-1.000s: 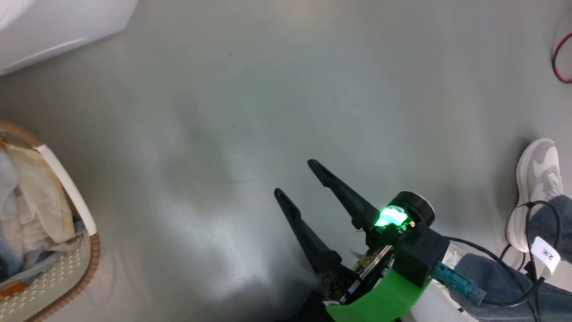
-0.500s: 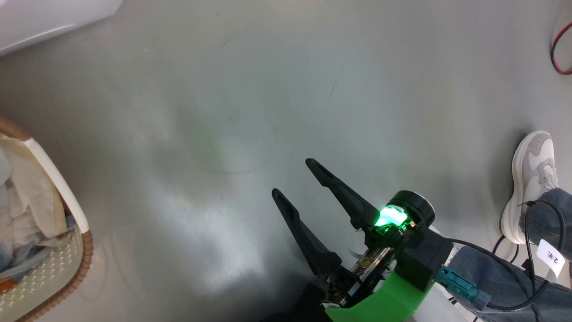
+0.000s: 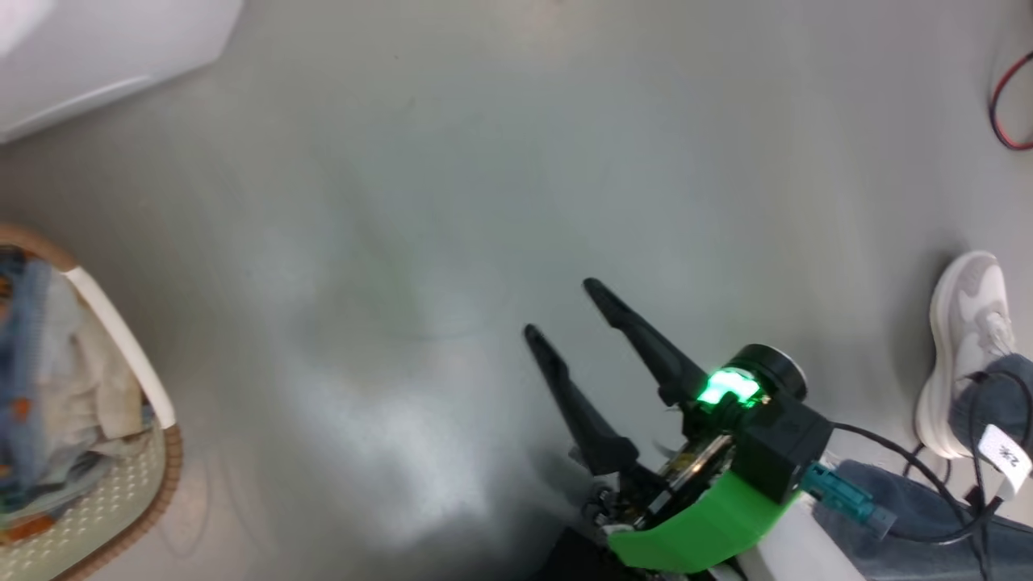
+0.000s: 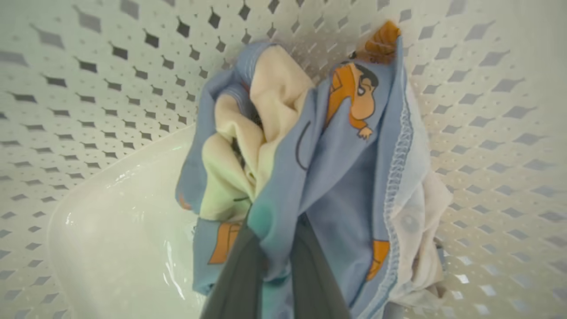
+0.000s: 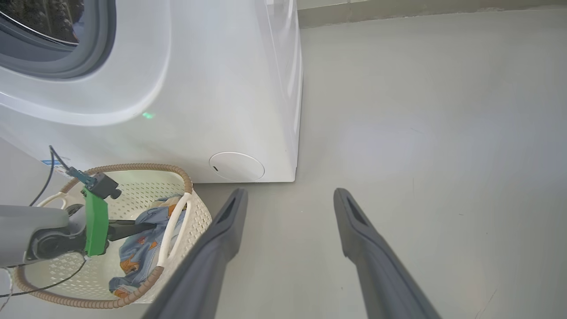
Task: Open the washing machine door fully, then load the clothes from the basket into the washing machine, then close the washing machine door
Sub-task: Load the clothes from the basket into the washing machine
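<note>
My left gripper (image 4: 274, 221) reaches down into the cream perforated basket (image 4: 88, 88) and is shut on the clothes (image 4: 345, 177), a bunch of light blue fabric with orange prints and cream cloth. The right wrist view shows that left gripper (image 5: 133, 228) inside the basket (image 5: 133, 167), its fingers buried in the clothes (image 5: 137, 248). The basket (image 3: 121, 339) and the clothes (image 3: 48, 403) sit at the head view's left edge. My right gripper (image 3: 559, 307) (image 5: 290, 192) hangs open over bare floor. The washing machine (image 5: 221, 88) (image 3: 81, 56) stands behind the basket, its grey gasket showing. Its door is out of view.
A person's pale shoe (image 3: 968, 339) and a jeans leg with black cables stand at the right. A red and black cable (image 3: 1009, 105) lies at the far right. Grey floor (image 3: 484, 161) stretches between the basket, the machine and my right gripper.
In the basket, blue printed cloth now stands up where mostly cream cloth lay before. The head camera has swung a little. My right gripper stays open.
</note>
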`<state>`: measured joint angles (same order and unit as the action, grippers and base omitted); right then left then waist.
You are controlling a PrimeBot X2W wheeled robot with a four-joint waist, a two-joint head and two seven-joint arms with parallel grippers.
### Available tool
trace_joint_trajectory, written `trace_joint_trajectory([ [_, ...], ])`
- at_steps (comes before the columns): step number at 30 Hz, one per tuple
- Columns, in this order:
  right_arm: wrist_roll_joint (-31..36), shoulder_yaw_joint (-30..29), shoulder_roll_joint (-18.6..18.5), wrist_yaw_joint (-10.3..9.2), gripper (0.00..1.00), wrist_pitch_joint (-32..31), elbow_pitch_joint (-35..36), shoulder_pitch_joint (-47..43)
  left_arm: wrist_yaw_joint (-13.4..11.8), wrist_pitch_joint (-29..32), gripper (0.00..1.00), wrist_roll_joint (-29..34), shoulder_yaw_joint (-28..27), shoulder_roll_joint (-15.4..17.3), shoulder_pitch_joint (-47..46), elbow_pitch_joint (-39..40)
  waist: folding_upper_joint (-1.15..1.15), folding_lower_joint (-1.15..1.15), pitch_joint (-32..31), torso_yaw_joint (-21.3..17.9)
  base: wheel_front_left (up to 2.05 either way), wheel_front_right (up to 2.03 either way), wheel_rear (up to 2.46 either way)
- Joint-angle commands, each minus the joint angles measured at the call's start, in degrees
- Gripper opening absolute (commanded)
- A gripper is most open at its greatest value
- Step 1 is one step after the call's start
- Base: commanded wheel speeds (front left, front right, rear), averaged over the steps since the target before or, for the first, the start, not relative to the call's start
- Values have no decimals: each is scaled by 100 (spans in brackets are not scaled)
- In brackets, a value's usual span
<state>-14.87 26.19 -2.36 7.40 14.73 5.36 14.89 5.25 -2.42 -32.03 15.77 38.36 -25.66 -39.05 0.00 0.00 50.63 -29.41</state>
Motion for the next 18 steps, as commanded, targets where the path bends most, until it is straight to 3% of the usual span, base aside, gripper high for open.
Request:
trace_joint_trajectory([
  [1, -34, -65, -52, 9, 100, 27, 8, -350, 28, -184, 0, -109, -157, 26, 256, 141, 0, 0, -354, 336, 0, 0, 0],
  [12, 371, -860, -52, 9, 100, 27, -468, -508, 72, -889, 0, -338, -102, -546, 730, 481, 0, 0, -1421, 1289, 0, 0, 0],
  [18, 642, -1305, -52, 9, 100, 27, -748, -758, -83, -1188, 0, -343, -146, -1026, 1016, 710, 0, 0, -2185, 1849, 0, 0, 0],
])
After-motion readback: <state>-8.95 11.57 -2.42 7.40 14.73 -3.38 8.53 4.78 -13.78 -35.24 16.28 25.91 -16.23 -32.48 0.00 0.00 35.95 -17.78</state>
